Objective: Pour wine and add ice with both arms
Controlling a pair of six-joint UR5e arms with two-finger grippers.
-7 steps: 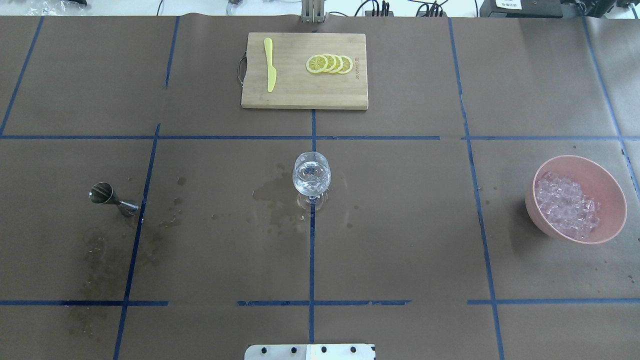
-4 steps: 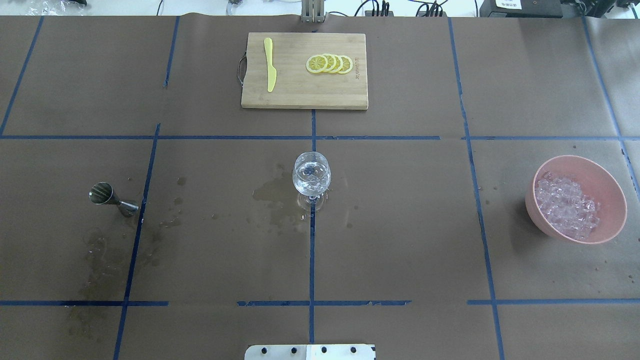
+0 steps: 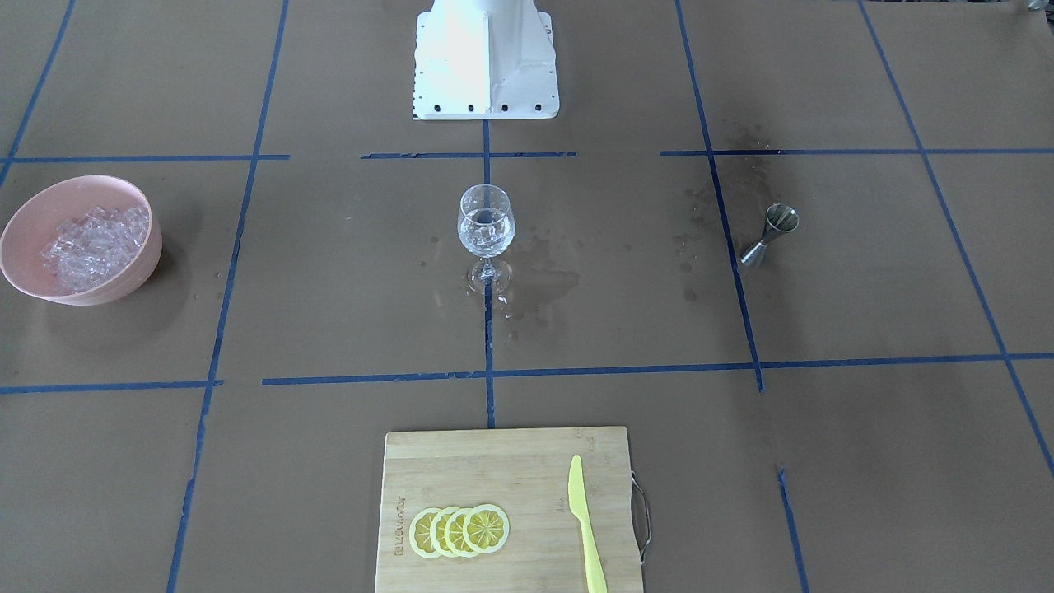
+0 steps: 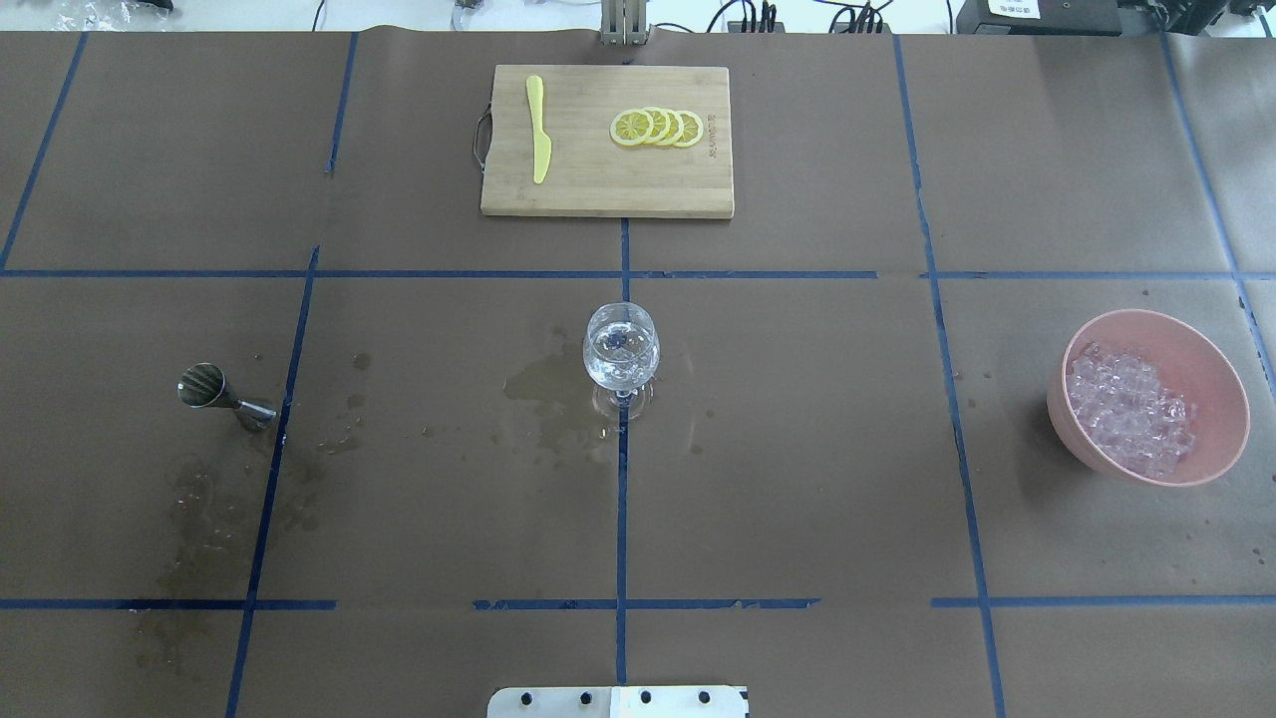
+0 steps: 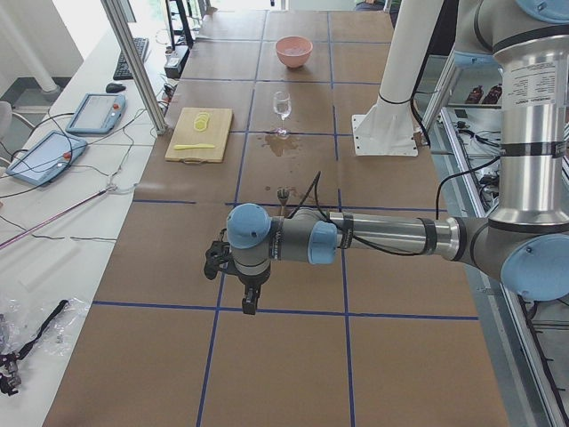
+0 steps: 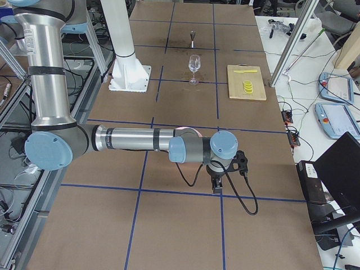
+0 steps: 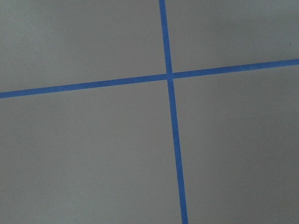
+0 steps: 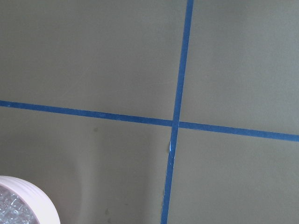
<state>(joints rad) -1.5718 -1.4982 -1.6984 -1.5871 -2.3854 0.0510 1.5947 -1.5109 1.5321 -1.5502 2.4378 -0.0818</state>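
A stemmed glass (image 4: 621,349) stands upright at the table's middle, with clear wine (image 4: 620,369) in its bowl; it also shows in the front view (image 3: 486,229). The ice (image 4: 1128,411) fills a pink bowl (image 4: 1211,374) at the right. A steel jigger (image 4: 214,389) stands at the left. The left gripper (image 5: 250,308) shows only in the exterior left view, high over bare paper at the near end. The right gripper (image 6: 217,189) shows only in the exterior right view, just past the bowl. I cannot tell whether either is open or shut.
A wooden cutting board (image 4: 607,184) at the far middle carries a yellow knife (image 4: 538,130) and lemon slices (image 4: 657,128). Wet stains (image 4: 543,384) lie left of the glass and near the jigger. The white robot base (image 3: 486,58) stands at the near edge.
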